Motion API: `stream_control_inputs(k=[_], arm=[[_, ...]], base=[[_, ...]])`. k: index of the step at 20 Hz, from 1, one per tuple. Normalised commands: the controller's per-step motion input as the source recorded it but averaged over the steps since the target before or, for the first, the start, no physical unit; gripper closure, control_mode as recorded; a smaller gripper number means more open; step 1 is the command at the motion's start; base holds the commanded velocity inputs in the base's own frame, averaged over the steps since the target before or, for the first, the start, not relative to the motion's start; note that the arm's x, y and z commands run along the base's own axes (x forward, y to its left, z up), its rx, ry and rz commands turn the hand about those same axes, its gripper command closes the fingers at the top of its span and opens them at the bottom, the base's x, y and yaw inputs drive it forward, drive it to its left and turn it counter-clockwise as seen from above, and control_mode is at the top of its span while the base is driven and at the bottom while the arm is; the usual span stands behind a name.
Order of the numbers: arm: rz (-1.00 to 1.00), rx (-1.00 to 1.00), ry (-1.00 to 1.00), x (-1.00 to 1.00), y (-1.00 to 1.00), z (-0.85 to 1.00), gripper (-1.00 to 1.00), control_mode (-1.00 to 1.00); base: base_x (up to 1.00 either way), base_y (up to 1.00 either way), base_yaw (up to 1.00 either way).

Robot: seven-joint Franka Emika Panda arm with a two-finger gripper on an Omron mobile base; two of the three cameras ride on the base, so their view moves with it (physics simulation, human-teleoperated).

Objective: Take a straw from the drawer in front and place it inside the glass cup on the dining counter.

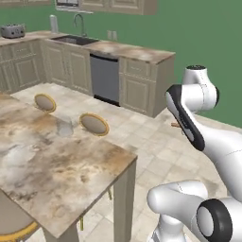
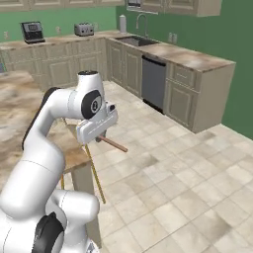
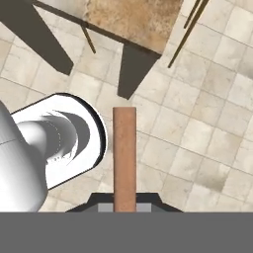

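1. 1 straw, thin and reddish-brown, stands clamped between the jaws of the gripper; in the hand view it rises straight toward 12 o'clock from the finger tips at the bottom edge
2. The jaws are pinched tight on the straw, with no gap visible to either side of it
3. In the right base view the straw juts out from under the white hand toward 4 o'clock, tilted slightly down, over the tiled floor
4. In the left base view just a short stub of the straw shows at 9 o'clock of the dark-edged forearm
5. The glass cup, clear and upright, stands on the dining counter near its far edge, at about 9 o'clock from the hand and well apart from it
6. 2 round stools with tan seats sit just beyond that edge: 1 stool just beside the cup at 3 o'clock, the other at 11 o'clock of the cup
7. In the hand view a corner of the marbled counter top lies at 12 o'clock, past the straw's tip, with a dark leg below it
8. Whether the straw's tip is over the counter cannot be told from these views; in the right base view it hangs above bare tiles
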Motion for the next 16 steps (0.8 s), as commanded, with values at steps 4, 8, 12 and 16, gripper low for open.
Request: stream_control_inputs(k=[4, 8, 12, 16], arm=[[0.0, 0.0, 0.0, 0.0, 0.0, 0.0, 1.0, 1.0], [0.0, 0.0, 0.0, 0.0, 0.0, 0.0, 1.0, 1.0], [0.0, 0.0, 0.0, 0.0, 0.0, 0.0, 1.0, 1.0], [0.0, 0.0, 0.0, 0.0, 0.0, 0.0, 1.0, 1.0]], base=[[0.43, -0.53, 0.55], [0.4, -0.55, 0.53], [0.28, -0.58, 0.53], [0.15, -0.68, 0.51]])
